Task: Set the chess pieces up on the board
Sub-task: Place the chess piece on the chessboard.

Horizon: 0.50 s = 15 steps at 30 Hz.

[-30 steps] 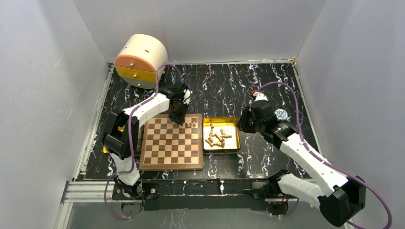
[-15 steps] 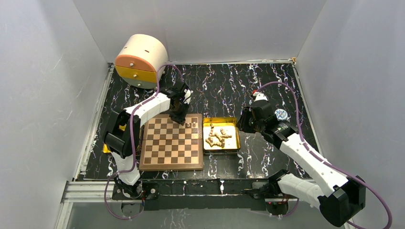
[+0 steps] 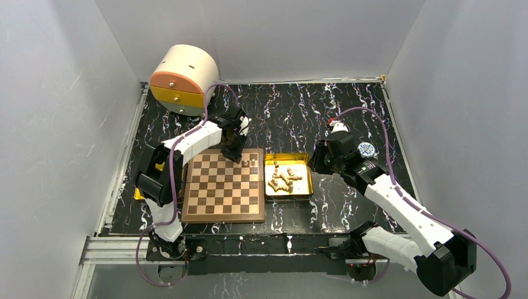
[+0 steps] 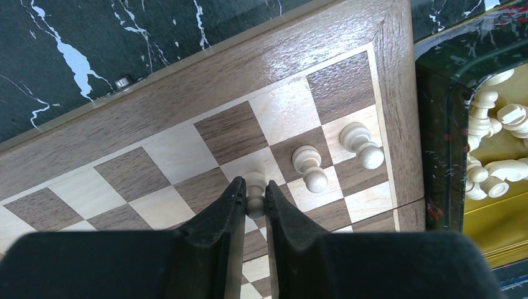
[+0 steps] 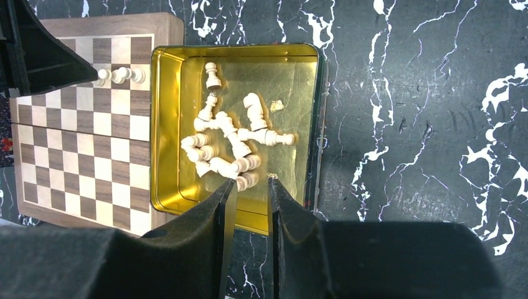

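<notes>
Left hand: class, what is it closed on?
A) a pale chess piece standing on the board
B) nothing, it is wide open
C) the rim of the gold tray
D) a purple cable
A: the left wrist view shows the left hand shut on a pale chess piece that stands upright on the board.

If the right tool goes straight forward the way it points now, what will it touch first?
Probably the light tan wooden chess pieces lying in the shiny gold rectangular tray, near its closest wall; depth is unclear.
</notes>
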Available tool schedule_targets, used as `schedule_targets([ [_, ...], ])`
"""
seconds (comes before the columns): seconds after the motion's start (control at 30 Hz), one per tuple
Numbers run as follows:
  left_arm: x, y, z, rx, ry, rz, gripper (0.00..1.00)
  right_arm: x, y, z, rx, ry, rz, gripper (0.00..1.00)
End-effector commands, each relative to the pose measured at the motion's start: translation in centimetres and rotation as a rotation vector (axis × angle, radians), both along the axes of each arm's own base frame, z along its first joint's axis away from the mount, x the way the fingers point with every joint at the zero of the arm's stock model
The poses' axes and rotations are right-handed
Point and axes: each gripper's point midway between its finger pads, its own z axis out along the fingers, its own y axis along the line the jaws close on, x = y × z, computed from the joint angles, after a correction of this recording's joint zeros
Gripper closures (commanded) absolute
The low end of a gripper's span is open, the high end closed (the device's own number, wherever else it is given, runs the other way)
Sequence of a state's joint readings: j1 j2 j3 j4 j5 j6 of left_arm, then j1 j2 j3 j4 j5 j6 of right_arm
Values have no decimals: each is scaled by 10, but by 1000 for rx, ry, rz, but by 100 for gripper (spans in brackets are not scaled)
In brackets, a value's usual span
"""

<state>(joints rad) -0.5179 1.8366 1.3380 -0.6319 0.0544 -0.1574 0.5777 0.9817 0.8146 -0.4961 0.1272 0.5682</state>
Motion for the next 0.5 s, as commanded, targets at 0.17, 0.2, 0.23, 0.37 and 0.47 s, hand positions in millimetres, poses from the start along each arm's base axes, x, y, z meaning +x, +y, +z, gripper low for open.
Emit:
schedule_targets([
  [0.17, 6, -4, 7, -22, -22, 0, 92, 5, 4, 7, 25, -39, 9, 67],
  [0.2, 7, -4, 8, -23, -24, 0, 92, 6, 5, 7, 27, -40, 8, 67],
  [0.23, 7, -4, 8, -26, -27, 2, 92, 6, 5, 7, 27, -38, 8, 67],
  [0.37, 6, -5, 10, -32, -27, 0, 86, 6, 6, 6, 28, -35, 11, 67],
  [0.47, 7, -6, 11, -37, -34, 0, 81, 5, 6, 6, 28, -34, 13, 67],
])
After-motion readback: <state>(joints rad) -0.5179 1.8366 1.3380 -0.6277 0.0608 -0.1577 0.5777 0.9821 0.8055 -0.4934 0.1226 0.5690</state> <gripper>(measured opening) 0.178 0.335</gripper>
